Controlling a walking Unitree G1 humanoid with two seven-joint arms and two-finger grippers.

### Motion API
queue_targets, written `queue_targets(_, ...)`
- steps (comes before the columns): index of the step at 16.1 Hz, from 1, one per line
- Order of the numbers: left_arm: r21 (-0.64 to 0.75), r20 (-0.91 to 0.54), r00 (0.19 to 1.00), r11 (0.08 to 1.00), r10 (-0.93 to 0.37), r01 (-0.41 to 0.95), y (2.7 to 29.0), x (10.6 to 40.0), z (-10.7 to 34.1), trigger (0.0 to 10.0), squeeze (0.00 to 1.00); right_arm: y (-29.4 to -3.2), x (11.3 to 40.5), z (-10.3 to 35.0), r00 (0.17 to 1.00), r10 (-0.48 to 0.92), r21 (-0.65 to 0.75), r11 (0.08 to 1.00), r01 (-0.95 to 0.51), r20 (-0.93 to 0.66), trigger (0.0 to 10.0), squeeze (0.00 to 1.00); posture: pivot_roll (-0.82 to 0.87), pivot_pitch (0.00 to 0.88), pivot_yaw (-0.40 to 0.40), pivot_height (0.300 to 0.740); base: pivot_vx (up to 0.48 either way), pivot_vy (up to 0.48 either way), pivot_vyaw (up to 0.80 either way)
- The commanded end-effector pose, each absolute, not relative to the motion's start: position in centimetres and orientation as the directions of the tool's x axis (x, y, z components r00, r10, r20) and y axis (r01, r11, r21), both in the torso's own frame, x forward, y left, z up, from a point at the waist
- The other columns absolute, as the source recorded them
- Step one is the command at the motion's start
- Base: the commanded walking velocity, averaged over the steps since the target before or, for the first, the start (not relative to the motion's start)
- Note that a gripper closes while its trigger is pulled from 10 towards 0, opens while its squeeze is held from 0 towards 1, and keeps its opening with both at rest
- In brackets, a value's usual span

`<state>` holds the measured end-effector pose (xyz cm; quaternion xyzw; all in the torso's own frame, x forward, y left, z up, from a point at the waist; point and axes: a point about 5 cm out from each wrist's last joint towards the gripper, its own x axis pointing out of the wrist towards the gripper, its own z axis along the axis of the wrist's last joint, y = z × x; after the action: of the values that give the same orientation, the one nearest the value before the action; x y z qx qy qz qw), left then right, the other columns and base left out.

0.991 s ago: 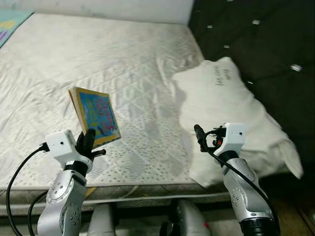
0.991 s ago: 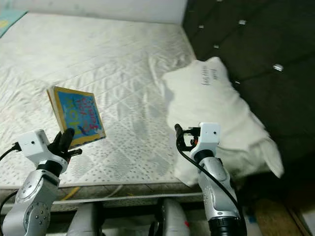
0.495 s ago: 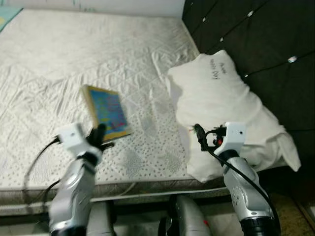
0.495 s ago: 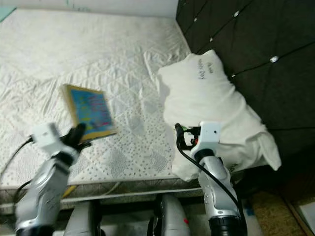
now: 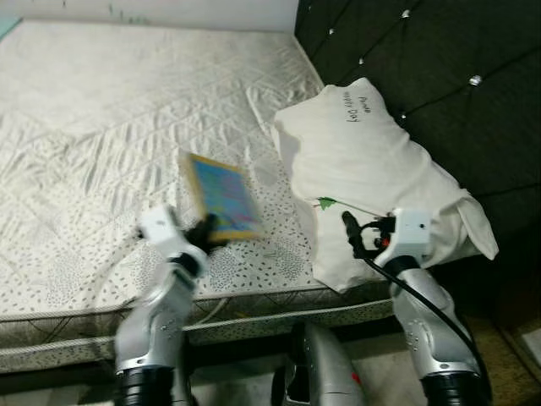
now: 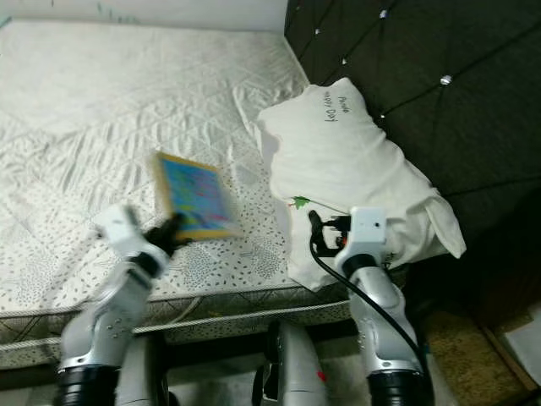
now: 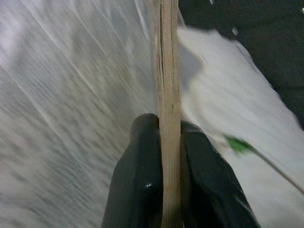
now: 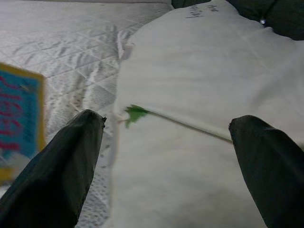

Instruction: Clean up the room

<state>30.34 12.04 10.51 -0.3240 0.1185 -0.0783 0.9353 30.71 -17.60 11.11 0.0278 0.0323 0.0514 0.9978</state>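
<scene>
Book (image 5: 222, 197), blue with yellow border, pinched upright by left fingers (image 7: 137, 190); right fingers (image 8: 61, 166) wide.

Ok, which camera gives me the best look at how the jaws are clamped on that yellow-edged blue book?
The left wrist view: the left gripper has its jaws shut on the yellow-edged blue book, seen edge-on between them. The eye views show its cover held above the white mattress, blurred. The right wrist view catches one corner.

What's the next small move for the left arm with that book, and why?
Probably lower the book to set it down flat on the mattress beside the pillow. The left gripper is shut on its edge, holding it tilted above the sheet beside the pillow; the right gripper is open, holding nothing.
</scene>
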Motion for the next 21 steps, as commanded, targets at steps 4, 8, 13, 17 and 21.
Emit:
queue_targets(4,-0.758,-0.273,0.910,0.652,-0.313,-0.002,10.9,30.5,9.0,10.0,0.00,-19.8,30.4,12.3,0.997,0.061,-0.016,0.998,-0.062,-0.041,10.0,0.00,-0.16,0.122,-0.122,0.578,0.000,0.000,0.00)
queue_targets(8,-0.757,-0.338,0.874,0.653,-0.349,-0.032,11.6,30.6,7.5,10.0,0.00,-22.0,30.4,13.1,0.999,0.032,-0.064,0.997,-0.034,-0.039,10.0,0.00,-0.20,0.126,-0.146,0.578,0.000,0.000,0.00)
queue_targets(13,-0.754,-0.380,0.849,0.655,-0.366,-0.054,13.5,31.8,6.2,10.0,0.00,-22.4,30.1,13.7,0.999,0.035,-0.090,0.995,-0.038,-0.037,10.0,0.00,-0.24,0.128,-0.159,0.578,0.000,0.000,0.00)
queue_targets(17,-0.695,-0.398,0.858,0.717,-0.324,-0.052,15.3,33.1,6.0,10.0,0.00,-22.6,29.9,13.9,0.999,0.036,-0.102,0.994,-0.040,-0.038,10.0,0.00,-0.25,0.124,-0.160,0.578,0.000,0.000,0.00)
queue_targets(21,-0.668,-0.437,0.843,0.741,-0.313,-0.071,16.3,33.4,5.3,10.0,1.00,-22.7,30.0,14.0,0.999,0.036,-0.107,0.994,-0.039,-0.038,10.0,0.00,-0.26,0.121,-0.160,0.578,0.000,0.000,0.00)
